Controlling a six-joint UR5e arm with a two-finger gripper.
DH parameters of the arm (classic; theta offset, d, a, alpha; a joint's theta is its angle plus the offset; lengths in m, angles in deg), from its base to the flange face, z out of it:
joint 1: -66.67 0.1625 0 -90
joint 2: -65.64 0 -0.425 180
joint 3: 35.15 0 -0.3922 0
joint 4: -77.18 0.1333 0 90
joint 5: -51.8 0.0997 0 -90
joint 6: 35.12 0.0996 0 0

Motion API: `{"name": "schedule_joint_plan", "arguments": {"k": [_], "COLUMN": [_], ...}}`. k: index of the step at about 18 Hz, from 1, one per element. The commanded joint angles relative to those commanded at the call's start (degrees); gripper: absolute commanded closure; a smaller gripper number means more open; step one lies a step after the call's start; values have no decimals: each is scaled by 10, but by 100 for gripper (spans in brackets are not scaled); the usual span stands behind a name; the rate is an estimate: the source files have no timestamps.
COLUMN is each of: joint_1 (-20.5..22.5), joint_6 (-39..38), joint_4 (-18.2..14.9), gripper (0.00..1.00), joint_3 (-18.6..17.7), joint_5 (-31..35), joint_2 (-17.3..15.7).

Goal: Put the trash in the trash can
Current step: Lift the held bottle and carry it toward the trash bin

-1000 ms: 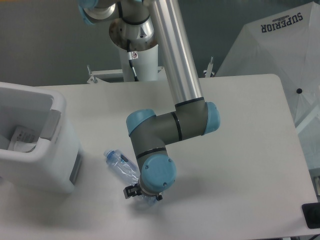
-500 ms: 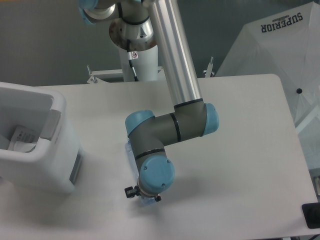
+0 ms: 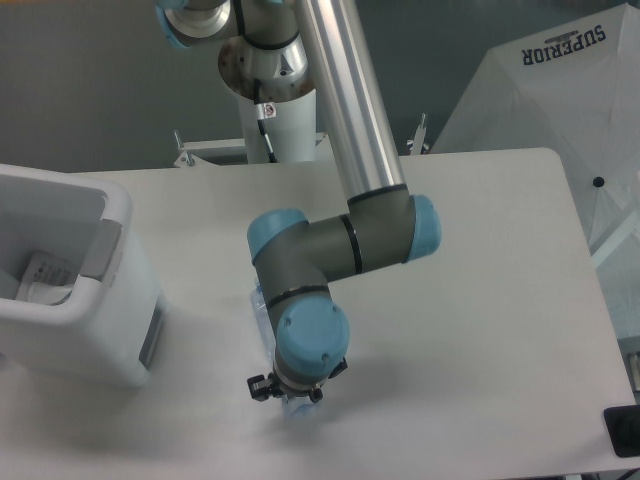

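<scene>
Reading "SUPERIOR" on white umbrella [image 3: 560,100], right of table [image 3: 480,330]. Bottle [image 3: 262,308] mostly hidden under wrist; blue-tinted slivers show beside it. Gripper [image 3: 292,398] hidden, jaw state cannot be told. Pouch [image 3: 45,277], label unreadable, lies inside trash can [image 3: 110,250] at left.

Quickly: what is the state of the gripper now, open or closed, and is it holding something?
Gripper: cannot be told; the wrist hides its jaws. The bottle shows partly beside the arm.

The white table [image 3: 480,300] carries the trash can [image 3: 120,330] at its left edge and 1 bottle [image 3: 260,305].
</scene>
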Motion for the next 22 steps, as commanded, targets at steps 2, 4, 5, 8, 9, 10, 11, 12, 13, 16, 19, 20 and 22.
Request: {"name": "schedule_joint_plan", "arguments": {"k": [2,4,5,8,9,10,11,12,13,16,19,20,22], "joint_1": [0,-1,-1,-2,-2,-2,-2,-2,-3,-8,-12,-12,-13], "joint_6": [1,1,1,-1,0,1,2,2,2,3,2,3,2], "joint_4": [39,61,62,62,62,63,68,78,93,123,140,144,154], "gripper": [45,45,45,45,45,45,45,45,45,45,45,45,45], "joint_3": [1,7,14,42,51,59,65,69,72,73,73,73,72], "joint_5": [-8,-18,-32,-67,-82,-99,-116,-128,-139,-174,-209,-223,-246], "joint_2": [-9,-21,-27,-53,-62,-71,-78,-84,-89,-107,-130,-137,-152]}}
